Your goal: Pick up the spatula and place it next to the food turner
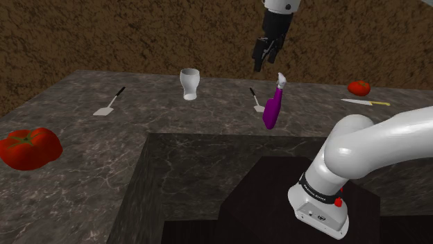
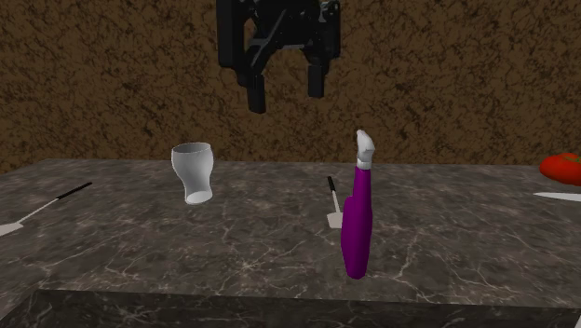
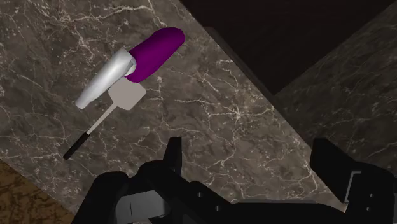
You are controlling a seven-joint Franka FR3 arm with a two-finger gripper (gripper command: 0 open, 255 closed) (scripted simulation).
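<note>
Spatula [image 1: 257,99] [image 2: 332,203] [image 3: 105,114] lies flat on stone counter [image 1: 83,166], just beside purple bottle [image 1: 272,109] [image 2: 358,224] [image 3: 149,56]. Bottle leans a bit. I see claw [image 1: 262,64] [image 2: 287,98] [image 3: 251,159] up in air over spatula, fingers spread apart, nothing between them. Turner [image 1: 109,102] [image 2: 42,207] lies well apart, toward shoulder view's left, past white cup [image 1: 189,83] [image 2: 194,172]. Red tomato [image 1: 29,147] sits near counter edge.

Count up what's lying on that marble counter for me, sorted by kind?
Spatula-like turners: 2
Tomatoes: 2
Cup: 1
Purple bottle: 1
Knife: 1
Total: 7
</note>
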